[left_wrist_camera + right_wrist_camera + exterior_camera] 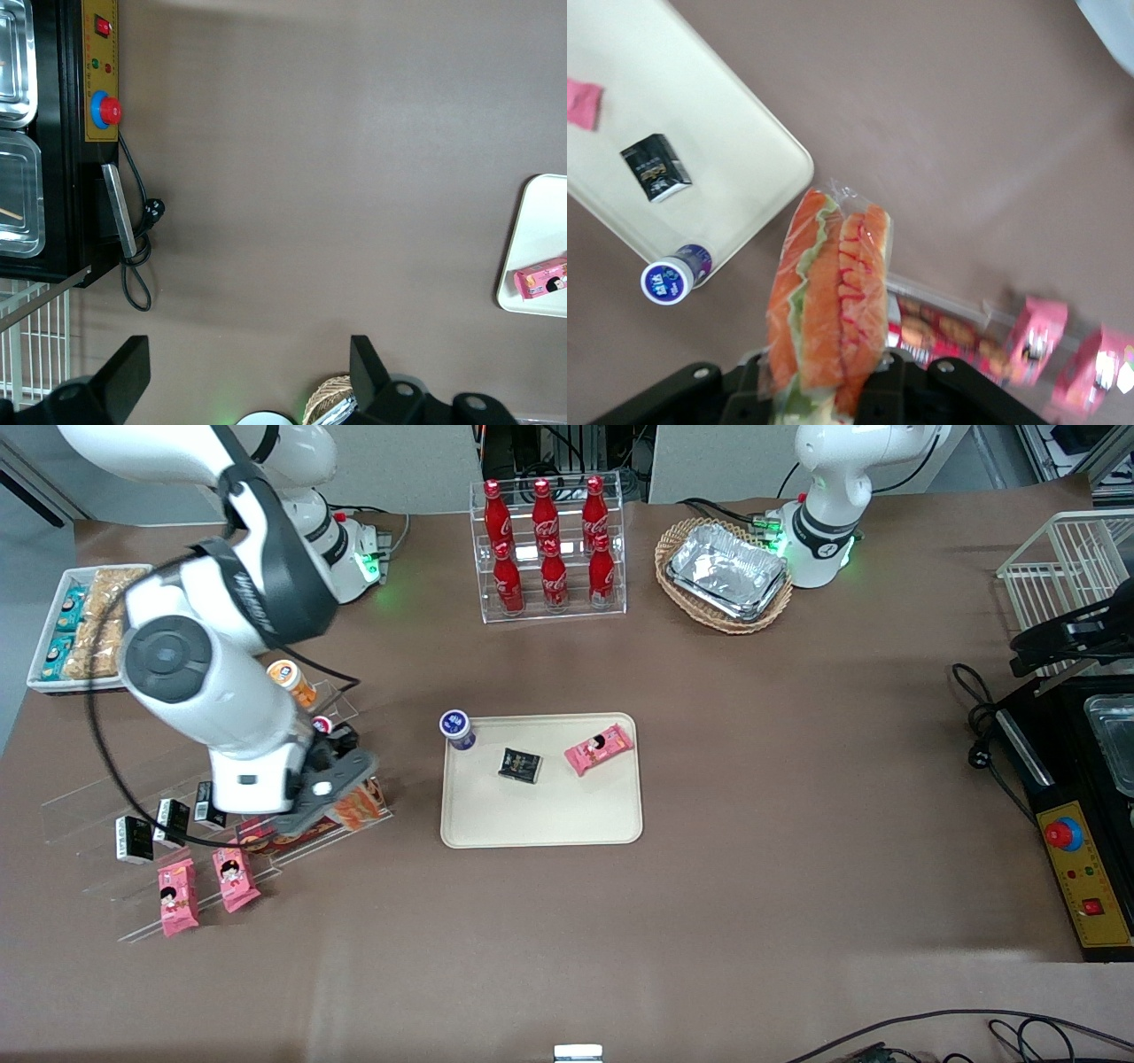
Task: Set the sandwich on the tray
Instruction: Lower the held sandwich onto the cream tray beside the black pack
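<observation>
Pink packets (205, 884) are seen nearest the front table edge, at the working arm's end, on a clear rack (177, 841). Just above the rack, the gripper (341, 793) is pinched on the sandwich (828, 292); in the wrist view the wedge is clamped at its base, filling edge showing. Grasp is judged done, with the sandwich apparently lifted off the rack. Transfer and release are left: the sandwich is not yet over the tray (540, 828), which sits mid-table. A black packet (519, 765), a pink packet (600, 748) and a cup (455, 728) at its corner are already carried; the half nearer the camera is left bare.
</observation>
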